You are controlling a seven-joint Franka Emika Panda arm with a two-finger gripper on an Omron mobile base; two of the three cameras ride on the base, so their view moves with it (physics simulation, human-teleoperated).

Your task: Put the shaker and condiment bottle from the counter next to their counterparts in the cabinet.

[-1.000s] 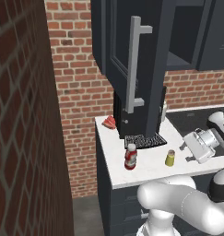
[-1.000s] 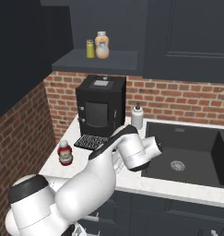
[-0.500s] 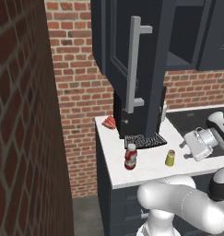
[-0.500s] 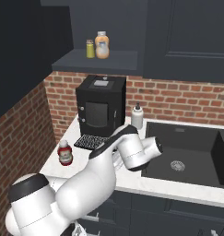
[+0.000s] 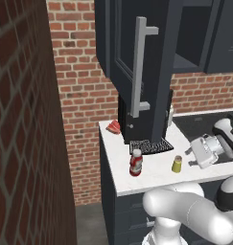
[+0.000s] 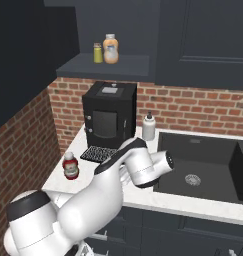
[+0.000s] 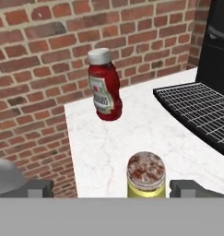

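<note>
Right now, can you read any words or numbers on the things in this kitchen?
No words or numbers can be read.
The condiment bottle has a white label with dark marks, too blurred to read.
The shaker shows a speckled top and no writing.
The two jars on the cabinet shelf are too small to tell.

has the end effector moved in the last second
Yes, slightly. In the left base view the end effector has eased left toward the shaker, judged against the fixed drip grate. The condiment bottle stayed put.

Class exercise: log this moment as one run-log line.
gripper: open, just short of shaker | condiment bottle: on counter | cabinet: open
</note>
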